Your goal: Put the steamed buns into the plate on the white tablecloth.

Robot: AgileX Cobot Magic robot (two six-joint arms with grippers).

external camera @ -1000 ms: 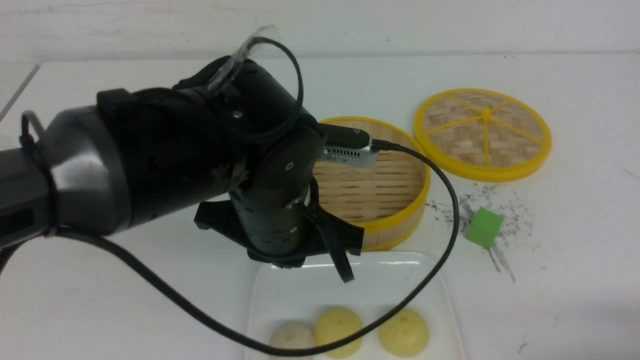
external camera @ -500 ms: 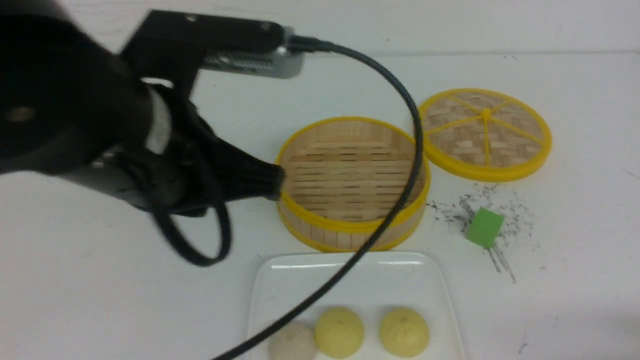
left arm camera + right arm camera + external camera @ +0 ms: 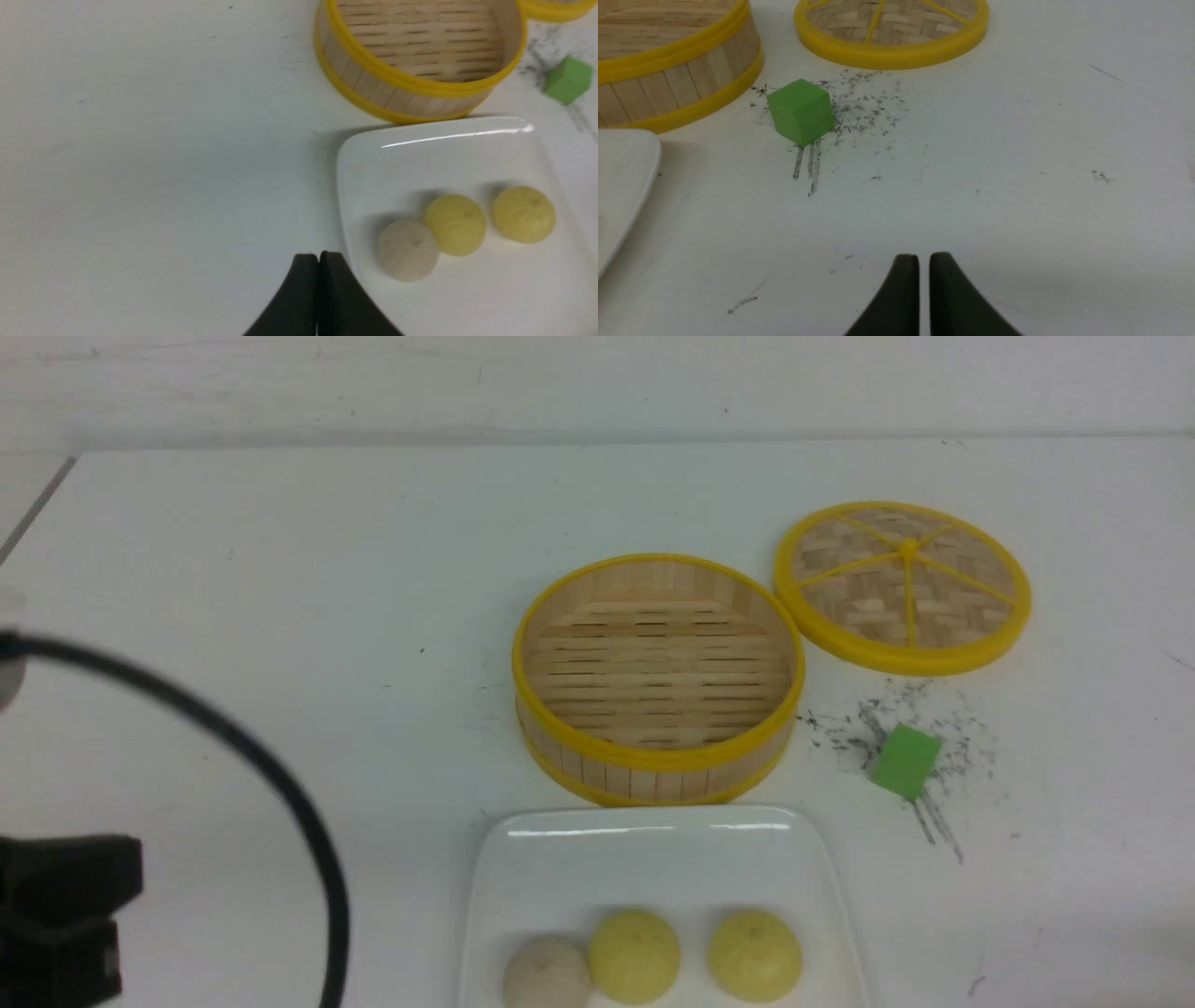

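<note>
Now 3 buns on plate.

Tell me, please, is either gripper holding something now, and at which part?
Nothing is held. The left gripper and the right gripper are both shut and empty. All three buns lie in the plate.

Bright even light, plate glare, soft focus

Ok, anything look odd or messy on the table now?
Only a green cube sitting in a patch of dark scuff marks, right of the steamer basket. All three buns sit neatly on the plate.
</note>
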